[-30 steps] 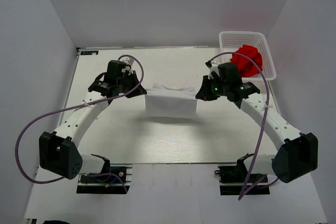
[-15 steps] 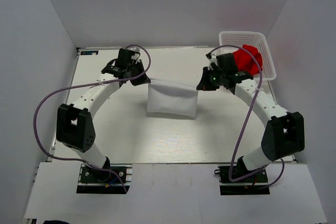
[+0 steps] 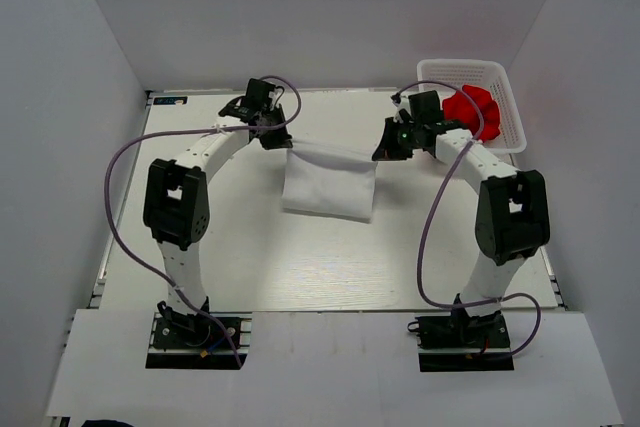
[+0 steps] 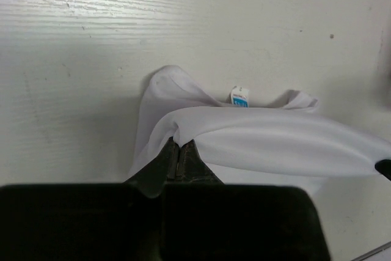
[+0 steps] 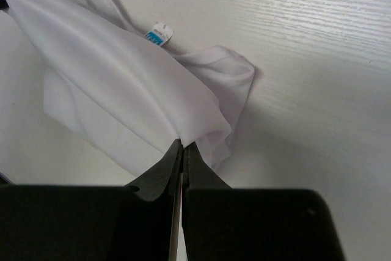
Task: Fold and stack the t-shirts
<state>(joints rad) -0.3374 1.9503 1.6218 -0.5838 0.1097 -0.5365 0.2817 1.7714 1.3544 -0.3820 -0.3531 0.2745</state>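
Both sets of jaws are pressed tight together with cloth pinched between them. The left gripper point(image 4: 179, 151) has a fold of the white t-shirt point(image 4: 269, 139) nipped at its very tips. The right gripper point(image 5: 182, 148) bites the opposite end of the same edge.

Between the two, that edge runs as a smooth band, lifted clear enough of the table point(image 3: 330, 267) to throw a shadow under it. Looser cloth is bunched just beyond the band. Among those folds sits a small white-and-blue label point(image 4: 239, 97), which also shows from the right wrist point(image 5: 159, 33).

From above, the left gripper point(image 3: 274, 139) and the right gripper point(image 3: 385, 152) stand at the two far corners of the white t-shirt point(image 3: 330, 187). The rest of the shirt spreads towards the arm bases in a rough rectangle on the pale, wood-grained top, about midway across the table.

Both arms reach well out over the far half of the table, and a purple cable point(image 3: 115, 207) loops loosely along each one.

The red t-shirt point(image 3: 468, 112) lies crumpled in the white mesh basket point(image 3: 465, 64) at the far right corner. It sits just behind the right arm's wrist and apart from the white one.
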